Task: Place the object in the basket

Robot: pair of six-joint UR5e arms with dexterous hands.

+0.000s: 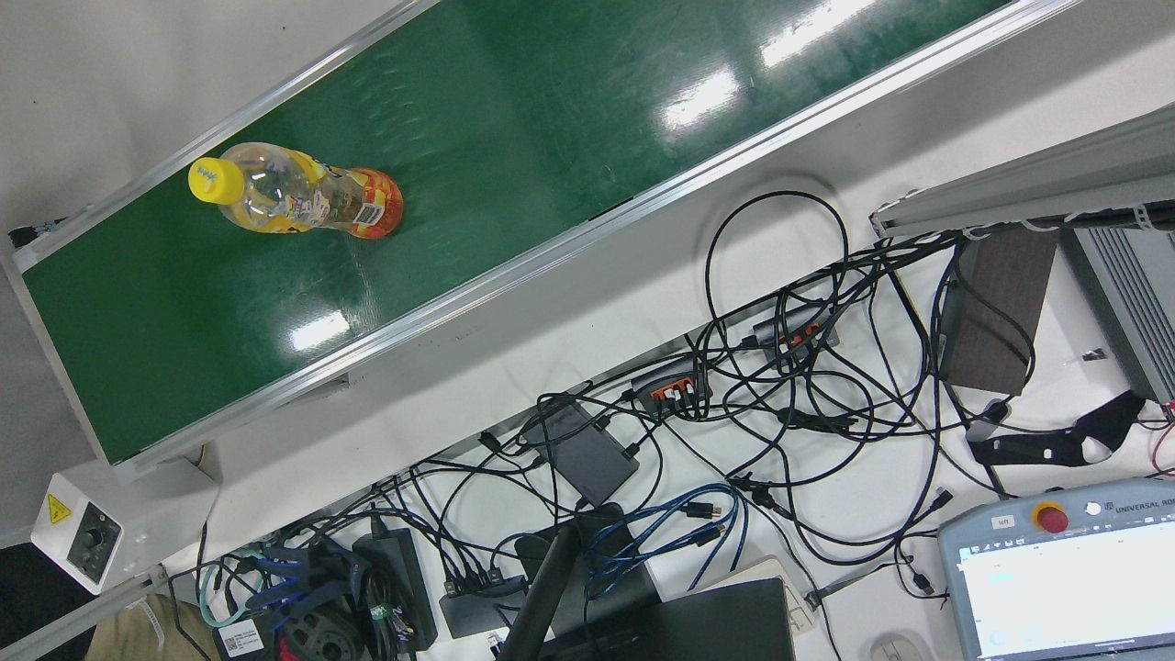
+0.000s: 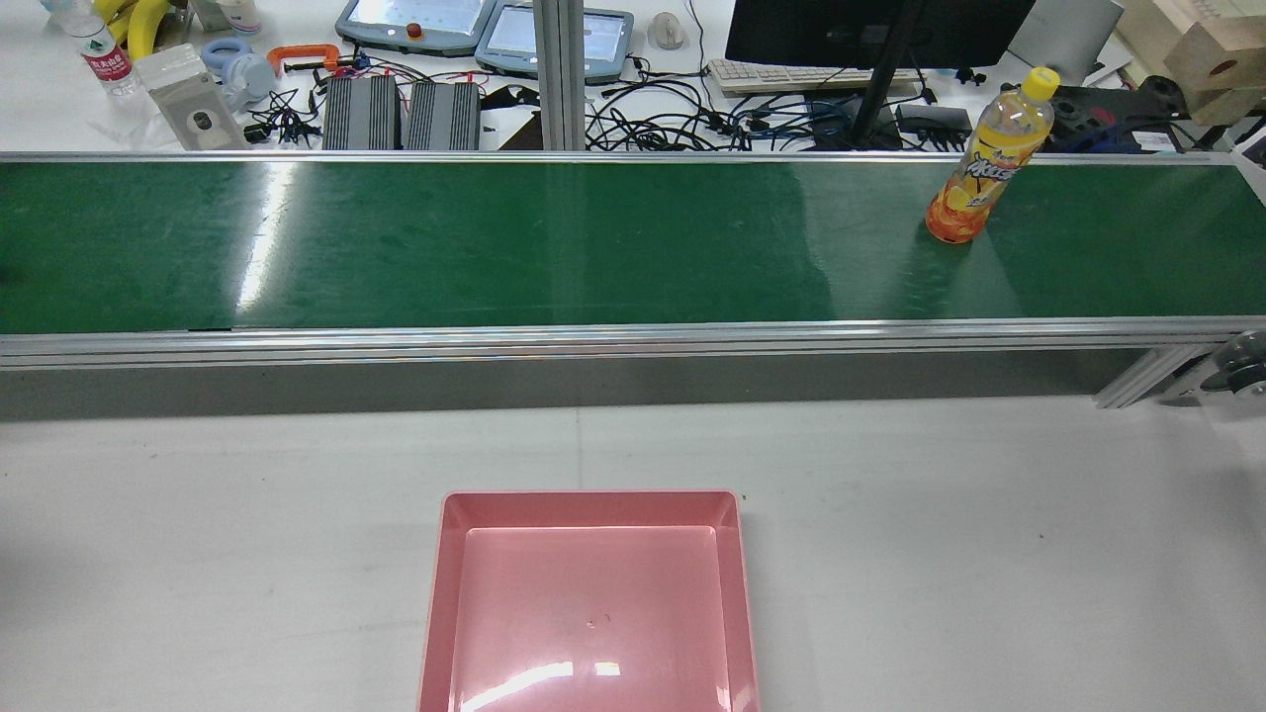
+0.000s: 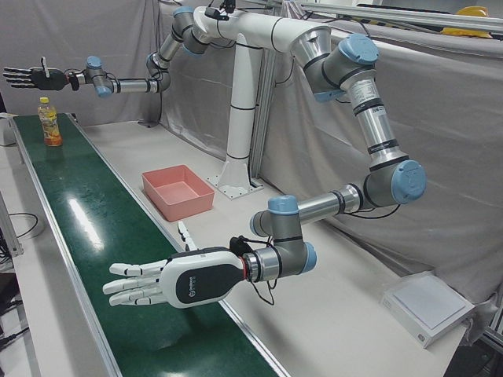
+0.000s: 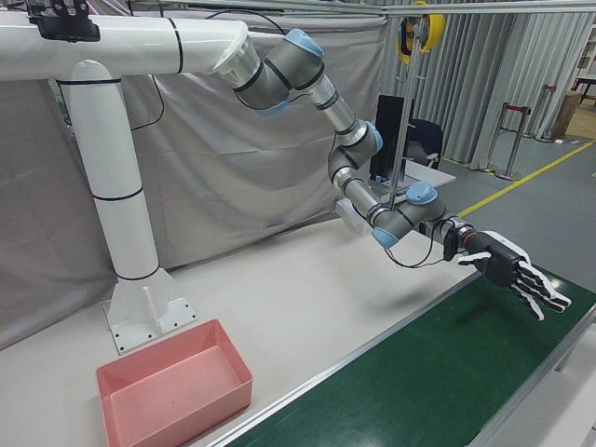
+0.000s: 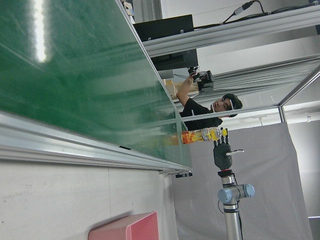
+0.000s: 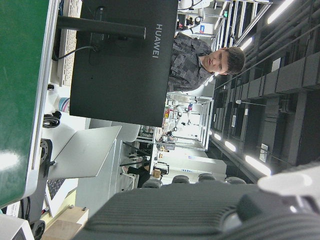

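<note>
Bottle (image 2: pixel 984 163) first: where does it stand?
– Upright, yellow cap on top, on the green conveyor belt (image 2: pixel 495 247), close to the belt's end on the robot's right side.

– And the basket?
– The pink basket (image 2: pixel 435 593) sits on the white tabletop (image 2: pixel 989 544) on the robot's side of the belt, near the middle, well apart from the bottle.

– How close are the fingers to the bottle?
– The right hand (image 3: pixel 31 77) hangs in the air near the bottle, higher than its cap and not touching it. Its fingers are stretched out flat and apart, holding nothing. The left hand (image 3: pixel 169 283) hovers low over the belt towards the opposite end, far from the bottle, its fingers likewise spread and empty.
</note>
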